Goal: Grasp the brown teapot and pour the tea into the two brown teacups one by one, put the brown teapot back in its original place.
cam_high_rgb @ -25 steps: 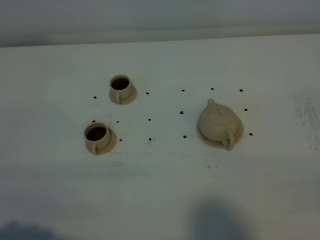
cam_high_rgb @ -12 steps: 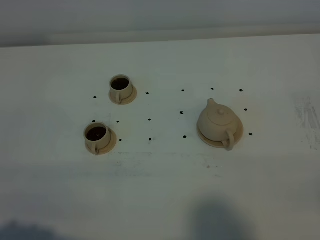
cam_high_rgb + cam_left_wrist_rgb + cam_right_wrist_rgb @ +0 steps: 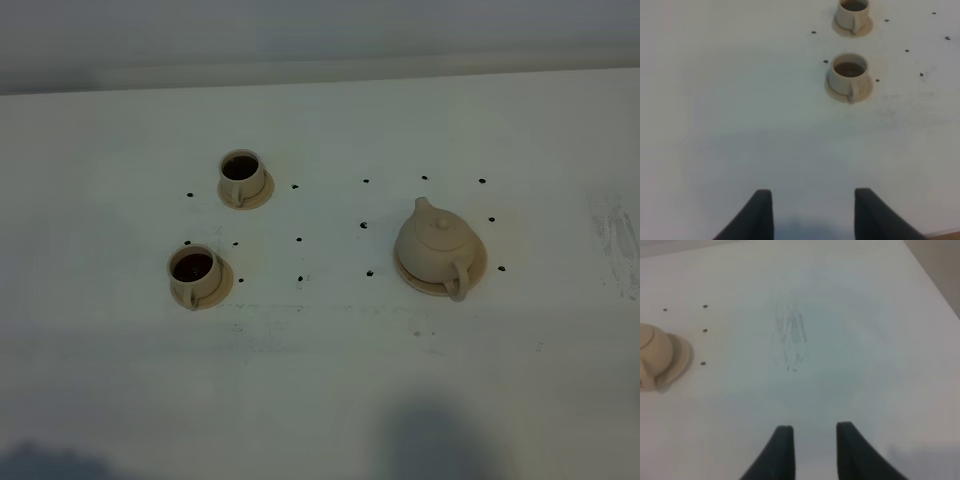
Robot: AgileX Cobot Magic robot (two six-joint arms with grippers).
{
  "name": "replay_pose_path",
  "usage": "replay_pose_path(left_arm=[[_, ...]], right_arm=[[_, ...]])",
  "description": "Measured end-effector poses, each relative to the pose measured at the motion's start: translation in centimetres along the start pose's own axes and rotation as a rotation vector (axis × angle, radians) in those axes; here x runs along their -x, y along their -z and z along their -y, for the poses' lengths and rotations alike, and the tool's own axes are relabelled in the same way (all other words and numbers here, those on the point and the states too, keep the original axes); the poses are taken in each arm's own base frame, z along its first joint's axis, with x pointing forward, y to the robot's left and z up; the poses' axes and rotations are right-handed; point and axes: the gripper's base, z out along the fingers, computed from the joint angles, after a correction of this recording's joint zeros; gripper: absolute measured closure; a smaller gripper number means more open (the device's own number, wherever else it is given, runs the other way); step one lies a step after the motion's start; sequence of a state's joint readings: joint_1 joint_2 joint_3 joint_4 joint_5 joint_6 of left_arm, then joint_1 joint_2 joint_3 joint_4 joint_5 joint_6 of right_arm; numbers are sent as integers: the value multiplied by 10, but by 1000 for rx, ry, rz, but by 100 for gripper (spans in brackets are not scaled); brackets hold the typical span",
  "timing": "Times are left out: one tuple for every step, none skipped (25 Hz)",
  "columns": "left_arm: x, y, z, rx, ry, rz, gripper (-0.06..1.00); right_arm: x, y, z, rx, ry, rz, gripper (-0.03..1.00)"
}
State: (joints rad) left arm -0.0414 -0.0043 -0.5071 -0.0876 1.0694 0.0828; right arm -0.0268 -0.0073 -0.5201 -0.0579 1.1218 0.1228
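On its saucer [image 3: 479,262], teapot [image 3: 434,247] parked, cups [image 3: 193,268] w/ tea; both jaws slightly apart, empty.

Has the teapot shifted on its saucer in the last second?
No. The brown teapot sits on its saucer as before, same spacing to the black dots nearby.

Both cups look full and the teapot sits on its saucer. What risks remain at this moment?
1. Both teacups, the near teacup and the far teacup, hold dark tea close to the rim, so any bump may spill it.
2. The brown teapot sits toward the back of its saucer, handle overhanging the front edge; a knock may shift it.
3. The right claw hangs empty away from the teapot.
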Motion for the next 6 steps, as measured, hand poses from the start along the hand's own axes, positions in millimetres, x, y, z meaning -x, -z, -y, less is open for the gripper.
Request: replay_pose_path(left_arm=[[0,0,0,0,-1,0,59],[0,0,0,0,-1,0,59],[0,0,0,0,-1,0,59],[0,0,0,0,-1,0,59],[0,0,0,0,-1,0,59],[0,0,0,0,-1,0,59]], right_arm=[[0,0,0,0,0,0,77],[0,0,0,0,0,0,77],[0,0,0,0,0,0,77],[0,0,0,0,0,0,77],[0,0,0,0,0,0,77],[0,0,0,0,0,0,77]])
